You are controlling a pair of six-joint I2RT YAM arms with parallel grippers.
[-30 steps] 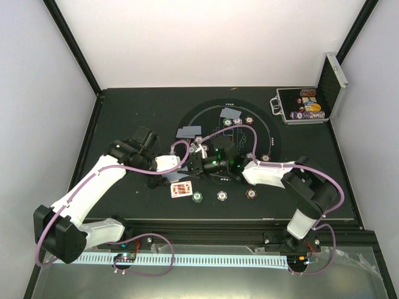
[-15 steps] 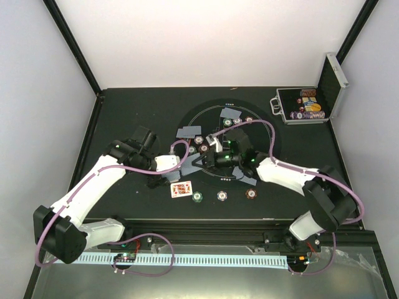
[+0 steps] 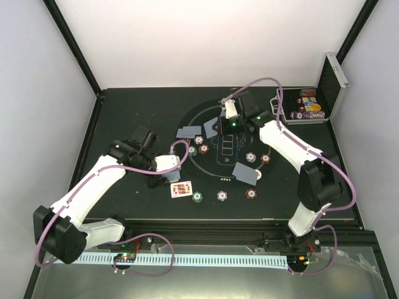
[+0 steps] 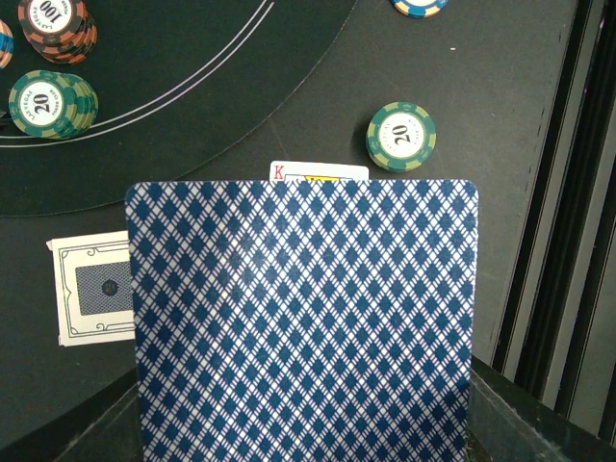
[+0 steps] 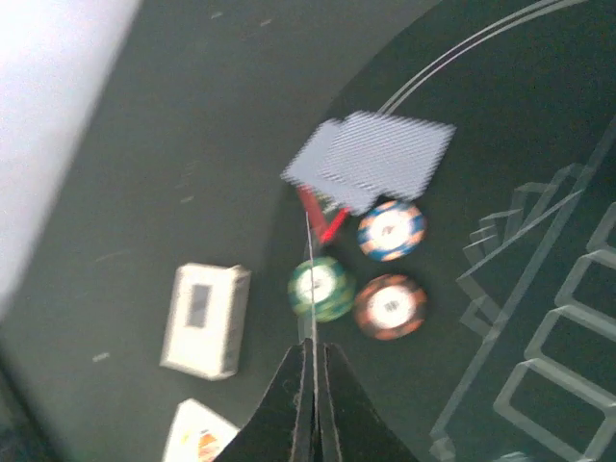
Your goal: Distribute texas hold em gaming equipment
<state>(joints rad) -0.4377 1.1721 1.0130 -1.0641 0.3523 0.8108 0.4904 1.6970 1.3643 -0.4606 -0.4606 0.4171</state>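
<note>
Pinching blue-backed cards [image 4: 303, 318] across the lower frame in the left gripper [image 3: 169, 164] as dealing stock, squeezing one card [image 5: 311, 279] edge-on at lower centre in the right gripper [image 5: 313, 364] for placing

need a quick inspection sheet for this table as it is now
surface: black table with a white-lined round mat
job's things: face-down cards, a face-up king, chips around the mat, a red triangle
clutter: open silver-edged case of chips at far right; white deck box
grippers: left gripper shut on a blue-backed card; right gripper shut on an edge-on card
cables: purple cables loop along both arms
surroundings: white walls, black frame posts
</note>
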